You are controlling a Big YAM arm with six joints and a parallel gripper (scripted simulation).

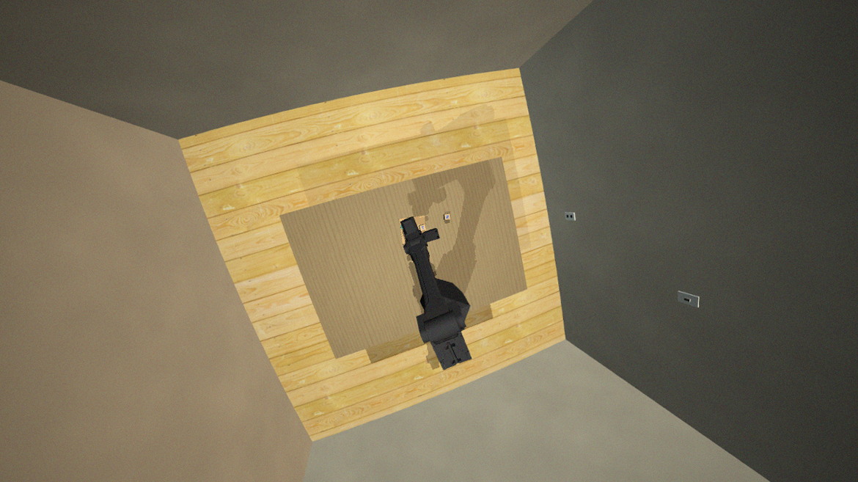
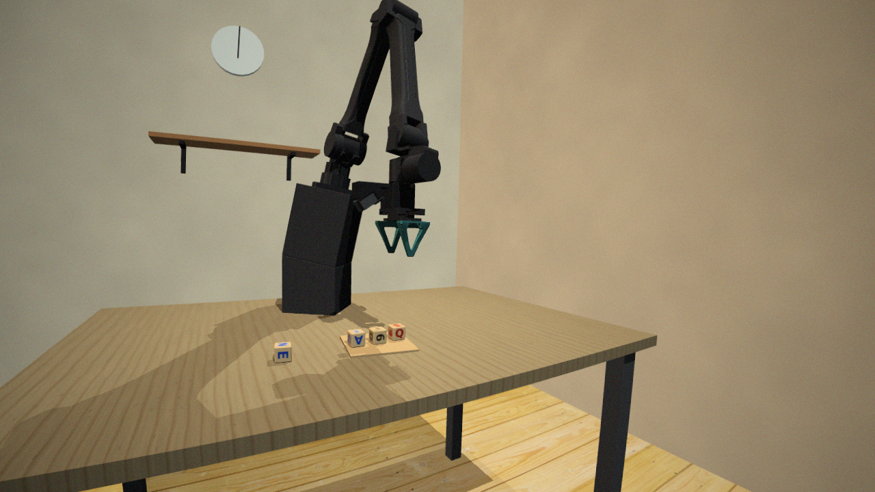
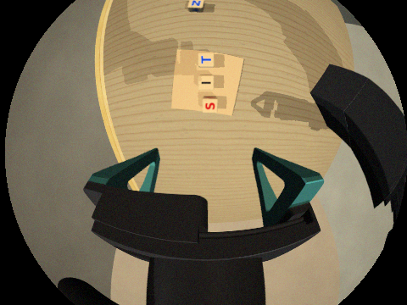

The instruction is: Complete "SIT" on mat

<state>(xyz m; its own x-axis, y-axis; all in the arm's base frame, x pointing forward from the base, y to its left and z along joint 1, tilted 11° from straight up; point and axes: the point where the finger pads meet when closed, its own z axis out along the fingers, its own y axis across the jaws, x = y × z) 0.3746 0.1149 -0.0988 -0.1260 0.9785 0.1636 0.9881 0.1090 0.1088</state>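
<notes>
A thin light wooden mat [image 2: 391, 349] [image 3: 182, 91] lies flat on the table. On it three blocks stand side by side in a nearly straight row: the red S block [image 2: 396, 332] [image 3: 209, 104], the black I block [image 2: 377, 335] [image 3: 206, 82] and the blue T block [image 1: 422, 227] [image 2: 355, 338] [image 3: 206, 60]. From the base they read S, I, T from left to right, letters on top and upright. The blue N block [image 1: 447, 217] [image 2: 282, 352] [image 3: 196, 5] lies off the mat beyond T. My gripper [image 2: 401, 253] [image 3: 206, 149] is open and empty, high above the table. The top view hides its fingertips, S and I.
The wooden table [image 1: 332, 267] [image 2: 519, 330] carries the arm's dark base [image 2: 316, 251] at its rear edge in the exterior view. Shadows of the arm fall across the table and partly over the mat. A wall shelf [image 2: 232, 145] is behind the base.
</notes>
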